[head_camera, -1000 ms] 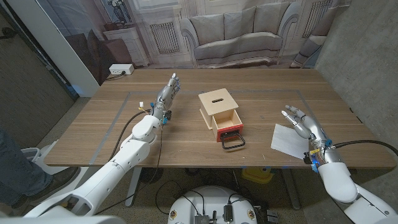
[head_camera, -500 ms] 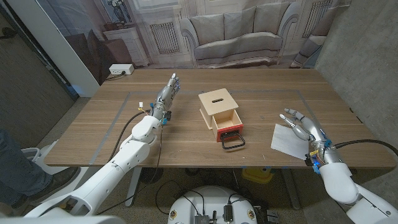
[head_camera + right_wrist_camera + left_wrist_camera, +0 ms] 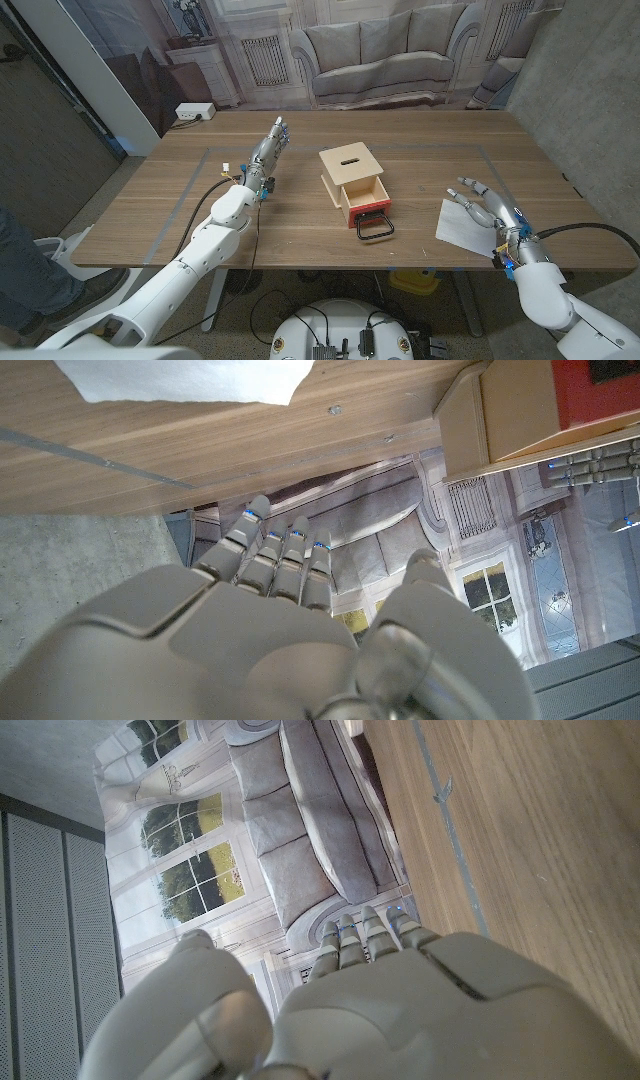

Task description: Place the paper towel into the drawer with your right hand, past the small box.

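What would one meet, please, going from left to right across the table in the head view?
Left hand → small wooden box with its open red-fronted drawer → paper towel → right hand, above the towel's right part.

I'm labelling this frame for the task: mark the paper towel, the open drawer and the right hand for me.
paper towel (image 3: 460, 226), head view, middle of the white sheet.
drawer (image 3: 362, 193), head view, its open inside.
right hand (image 3: 489, 207), head view, back of the hand.

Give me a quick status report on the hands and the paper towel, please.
Both hands open: left hand, right hand over paper towel. Drawer open. Path unobstructed.
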Robot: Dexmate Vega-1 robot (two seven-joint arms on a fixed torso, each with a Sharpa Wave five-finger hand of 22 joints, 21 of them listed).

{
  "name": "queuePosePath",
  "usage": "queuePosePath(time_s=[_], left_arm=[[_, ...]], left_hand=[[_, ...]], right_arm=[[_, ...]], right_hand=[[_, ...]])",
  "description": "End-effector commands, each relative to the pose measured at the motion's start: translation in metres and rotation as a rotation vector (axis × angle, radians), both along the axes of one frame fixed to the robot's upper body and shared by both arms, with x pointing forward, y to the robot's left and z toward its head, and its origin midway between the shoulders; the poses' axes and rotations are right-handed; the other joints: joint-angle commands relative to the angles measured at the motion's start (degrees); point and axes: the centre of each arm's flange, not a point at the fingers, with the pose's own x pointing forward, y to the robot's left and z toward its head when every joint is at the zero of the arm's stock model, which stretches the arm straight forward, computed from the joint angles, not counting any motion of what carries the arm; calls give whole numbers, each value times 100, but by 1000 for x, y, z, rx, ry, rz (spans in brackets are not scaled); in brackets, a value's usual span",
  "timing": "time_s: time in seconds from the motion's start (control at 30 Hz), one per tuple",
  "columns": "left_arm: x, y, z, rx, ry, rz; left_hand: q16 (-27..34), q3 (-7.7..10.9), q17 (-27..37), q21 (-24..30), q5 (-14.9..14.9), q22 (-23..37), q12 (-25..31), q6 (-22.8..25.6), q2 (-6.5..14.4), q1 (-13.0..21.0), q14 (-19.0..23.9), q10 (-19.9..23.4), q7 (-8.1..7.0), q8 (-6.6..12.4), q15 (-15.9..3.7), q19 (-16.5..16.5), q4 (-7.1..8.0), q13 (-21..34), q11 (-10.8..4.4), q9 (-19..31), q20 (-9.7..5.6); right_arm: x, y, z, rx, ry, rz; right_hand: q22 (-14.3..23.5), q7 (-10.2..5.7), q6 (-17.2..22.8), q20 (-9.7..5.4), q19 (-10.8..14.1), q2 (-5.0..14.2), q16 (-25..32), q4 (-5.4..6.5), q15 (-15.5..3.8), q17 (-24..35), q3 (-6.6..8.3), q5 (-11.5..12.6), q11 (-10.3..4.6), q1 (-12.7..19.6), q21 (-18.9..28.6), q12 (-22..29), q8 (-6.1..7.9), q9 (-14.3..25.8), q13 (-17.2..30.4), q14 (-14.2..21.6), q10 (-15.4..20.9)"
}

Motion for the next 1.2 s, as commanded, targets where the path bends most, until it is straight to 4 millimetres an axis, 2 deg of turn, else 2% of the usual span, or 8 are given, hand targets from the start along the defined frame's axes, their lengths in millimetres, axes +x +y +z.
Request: queuePosePath(time_s=[0.03, 0.6, 1.13, 1.2], left_arm=[[2, -1, -1, 4, 5, -1], [7, -8, -1, 0, 8, -16], [5, -7, -1, -2, 7, -10], [5, -6, -1, -4, 9, -8]], left_hand=[[-22, -15, 17, 0, -29, 28, -11, 50, -1, 41, 19, 50, 4, -17, -15, 19, 0, 1, -3, 9, -77], [-25, -28, 18, -3, -35, 29, -18, 57, 12, 47, 20, 56, 0, -25, -15, 20, -1, 2, -4, 9, -77], [-27, -41, 18, -7, -40, 29, -27, 70, 22, 56, 20, 52, 3, -29, -15, 18, -4, 3, -9, 10, -74], [-27, -42, 18, -6, -41, 29, -28, 70, 23, 56, 22, 52, -6, -30, -13, 21, -4, 3, -12, 10, -76]], right_arm=[[-3, 1, 0, -62, -6, -64], [-5, 2, -5, -163, 30, -148], [1, 4, -1, -220, 69, -181], [1, 5, -1, -227, 76, -182]], right_hand=[[15, -20, 24, -428, 50, 33, -14, -57, -329, 6, 46, 42, -58, 68, -24, 1, -2, 34, 18, 69, 24], [16, -41, 35, -436, 73, 37, -36, -154, -352, 3, 94, 83, -95, 219, -73, -15, -20, 35, 19, 87, 46], [17, -60, 72, -452, 99, 27, -42, -222, -374, 4, 122, 109, -89, 321, -110, -25, -24, 36, 20, 122, 71], [18, -62, 74, -453, 105, 14, -45, -238, -376, 4, 123, 114, -130, 339, -119, -31, -27, 37, 20, 126, 69]])
